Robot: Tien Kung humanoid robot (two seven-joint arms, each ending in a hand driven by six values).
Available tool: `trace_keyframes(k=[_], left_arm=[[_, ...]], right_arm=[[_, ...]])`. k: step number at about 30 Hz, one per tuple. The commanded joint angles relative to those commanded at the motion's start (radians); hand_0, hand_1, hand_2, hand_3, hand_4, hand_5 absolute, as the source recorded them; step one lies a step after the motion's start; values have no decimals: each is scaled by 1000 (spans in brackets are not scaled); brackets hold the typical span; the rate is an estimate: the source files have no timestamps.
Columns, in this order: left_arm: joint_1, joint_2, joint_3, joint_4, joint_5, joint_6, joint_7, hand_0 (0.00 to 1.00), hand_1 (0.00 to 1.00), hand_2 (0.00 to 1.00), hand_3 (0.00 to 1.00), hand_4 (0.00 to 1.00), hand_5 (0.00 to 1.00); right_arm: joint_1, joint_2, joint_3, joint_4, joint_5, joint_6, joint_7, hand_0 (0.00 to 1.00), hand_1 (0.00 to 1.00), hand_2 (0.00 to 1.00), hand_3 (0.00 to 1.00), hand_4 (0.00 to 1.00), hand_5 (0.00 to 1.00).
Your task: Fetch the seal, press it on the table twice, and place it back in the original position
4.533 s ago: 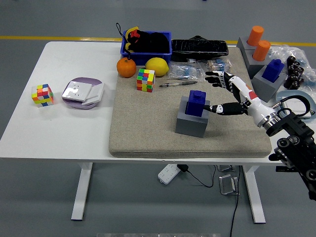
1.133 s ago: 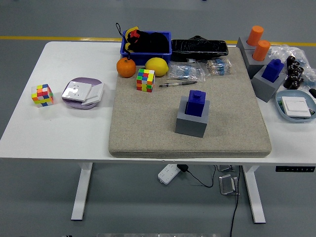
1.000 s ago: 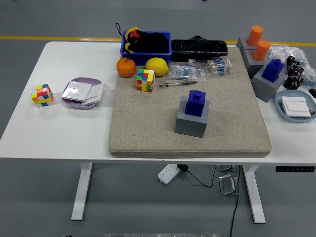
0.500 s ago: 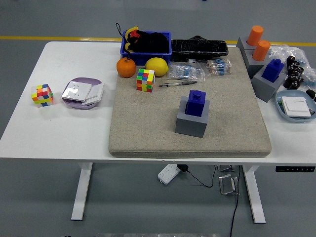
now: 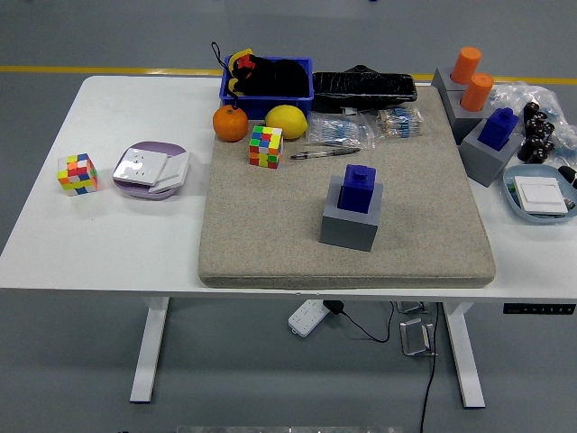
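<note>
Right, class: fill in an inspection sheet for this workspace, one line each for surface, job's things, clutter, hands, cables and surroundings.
Surface: white table with a beige felt mat on its right half.
Job's things: blue seal upright in its grey holder at mid-mat; a second blue seal in a holder at the right edge.
Clutter: orange, lemon, two colour cubes, pen, blue bin, purple dish, two orange seals, blue dish.
Hands: a black fingertip just showing at the right edge.
Cables: power strip and leads under the table.
Surroundings: grey floor, yellow line.
</note>
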Motion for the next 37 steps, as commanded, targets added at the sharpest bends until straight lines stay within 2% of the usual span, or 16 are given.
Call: trace_keyframes(k=[37], left_arm=[[-4, -4, -13, 0, 9, 0, -1, 812, 813, 786, 833, 788, 416]], right_arm=[[3, -2, -1, 11, 10, -2, -3, 835, 769, 781, 748, 990, 236]])
